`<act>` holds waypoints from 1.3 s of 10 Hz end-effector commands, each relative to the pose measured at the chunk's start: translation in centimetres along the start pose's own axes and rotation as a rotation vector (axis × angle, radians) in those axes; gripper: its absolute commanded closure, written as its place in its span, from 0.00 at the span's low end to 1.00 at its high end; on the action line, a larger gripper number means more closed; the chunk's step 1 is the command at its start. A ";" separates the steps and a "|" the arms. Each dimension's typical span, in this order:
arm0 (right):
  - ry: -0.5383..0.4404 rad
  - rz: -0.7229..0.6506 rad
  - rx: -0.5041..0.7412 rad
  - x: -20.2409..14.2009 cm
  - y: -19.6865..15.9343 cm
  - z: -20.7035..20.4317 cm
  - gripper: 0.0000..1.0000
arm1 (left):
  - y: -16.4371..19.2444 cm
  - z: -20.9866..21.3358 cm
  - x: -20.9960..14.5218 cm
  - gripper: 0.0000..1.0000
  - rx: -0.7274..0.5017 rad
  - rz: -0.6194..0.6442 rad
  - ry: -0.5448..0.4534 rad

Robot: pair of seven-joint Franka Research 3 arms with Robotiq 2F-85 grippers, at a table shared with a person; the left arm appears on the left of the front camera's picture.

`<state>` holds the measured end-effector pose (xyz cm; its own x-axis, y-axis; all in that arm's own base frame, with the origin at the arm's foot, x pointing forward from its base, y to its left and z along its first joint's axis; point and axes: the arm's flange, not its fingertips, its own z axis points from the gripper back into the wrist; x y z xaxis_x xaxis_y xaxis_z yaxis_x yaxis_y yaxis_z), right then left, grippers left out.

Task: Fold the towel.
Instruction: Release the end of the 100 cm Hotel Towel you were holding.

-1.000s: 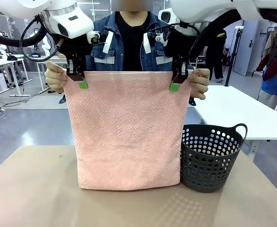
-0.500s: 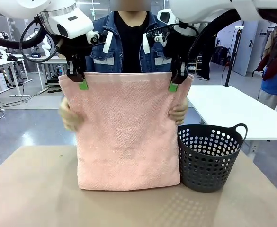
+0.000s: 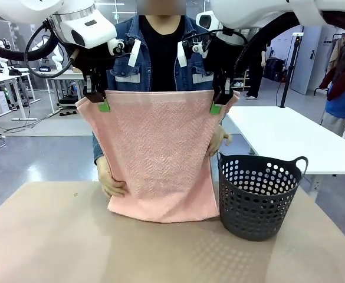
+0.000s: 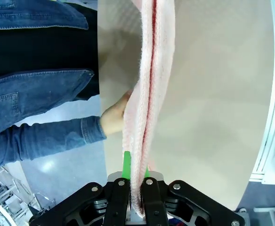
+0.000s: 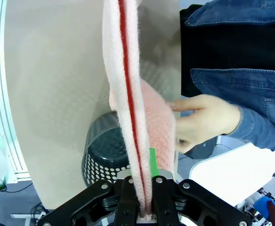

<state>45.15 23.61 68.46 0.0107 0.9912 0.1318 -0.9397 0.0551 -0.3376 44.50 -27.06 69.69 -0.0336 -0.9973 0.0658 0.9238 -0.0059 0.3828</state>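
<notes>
Left fingers (image 3: 104,106) and right fingers (image 3: 216,108) tight on towel (image 3: 160,159) top corners, seemingly doubled.

From the front, looks across the table (image 3: 42,247) at the person (image 3: 160,59), at middling range. From the wrists, peers down along left pincer (image 4: 136,170) and right pincer (image 5: 142,172), close against the towel (image 4: 151,70) edge. Shares towel, table, person throughout; basket (image 3: 258,200) between front and right wrist.
</notes>
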 end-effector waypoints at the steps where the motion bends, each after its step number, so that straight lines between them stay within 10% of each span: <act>1: 0.002 0.000 -0.003 -0.2 -0.1 0.1 1.00 | 0.2 0.2 -0.1 1.00 0.010 -0.008 0.010; 13: 0.002 0.000 -0.003 -0.2 -0.1 0.1 1.00 | 0.2 0.2 -0.1 1.00 0.010 -0.008 0.010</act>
<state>45.15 23.61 68.46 0.0107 0.9912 0.1318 -0.9397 0.0551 -0.3377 44.51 -27.04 69.71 -0.0333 -0.9973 0.0659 0.9237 -0.0055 0.3831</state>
